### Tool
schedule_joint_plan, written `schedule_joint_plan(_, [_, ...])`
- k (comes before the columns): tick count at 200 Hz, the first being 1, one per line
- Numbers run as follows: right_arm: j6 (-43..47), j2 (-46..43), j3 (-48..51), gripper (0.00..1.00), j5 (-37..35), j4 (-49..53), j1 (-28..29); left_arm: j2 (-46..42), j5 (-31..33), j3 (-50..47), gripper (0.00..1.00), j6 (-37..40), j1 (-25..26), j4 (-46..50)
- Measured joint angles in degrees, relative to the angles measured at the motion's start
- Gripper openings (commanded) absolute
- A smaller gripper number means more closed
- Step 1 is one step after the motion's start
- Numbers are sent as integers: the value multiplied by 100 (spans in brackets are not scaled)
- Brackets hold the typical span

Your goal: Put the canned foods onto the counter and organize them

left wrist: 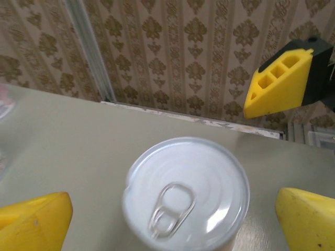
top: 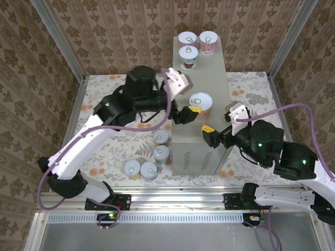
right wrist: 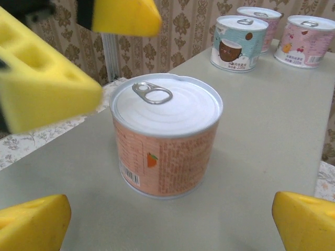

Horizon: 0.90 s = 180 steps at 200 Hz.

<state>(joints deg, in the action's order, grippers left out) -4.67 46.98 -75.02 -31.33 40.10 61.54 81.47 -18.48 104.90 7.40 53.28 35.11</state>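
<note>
Counted eight cans (top: 201,103) total: four up on the one grey bench (top: 212,78) (three at 12 o'clock), four on the floral floor (top: 246,86) at 7 o'clock.

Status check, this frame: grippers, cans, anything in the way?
Left gripper open, straddling orange can on counter, not touching. Right gripper open, close by. Three cans at far end, four cans on floor.

Bright, even and diffuse throughout. Faint soft shadow around the can (right wrist: 166,141) on the counter (right wrist: 272,130). Pale glare across the can lid (left wrist: 186,193) in the left wrist view. Yellow fingertips (right wrist: 34,222) nearest the right wrist lens blurred; cans (right wrist: 238,42) at the counter's far edge slightly soft.
</note>
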Motion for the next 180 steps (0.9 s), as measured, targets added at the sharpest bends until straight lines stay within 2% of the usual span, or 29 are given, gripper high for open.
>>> schedule_joint_plan(34, [-24, 490, -164, 100, -2, -111, -160, -824, -111, -605, 100, -168, -463, -208])
schedule_joint_plan(92, [-356, 1176, -413, 98, 11, -140, -695, -1851, -236, -1567, 100, -442, -866, -258])
schedule_joint_plan(151, [-612, 1392, -492, 72, 393, -323, -1193, -2319, -273, -1915, 100, -487, -1032, -254])
schedule_joint_plan(180, [-597, 1534, -651, 69, 796, -345, -1838, -2361, -275, -2046, 100, -492, -1064, -264])
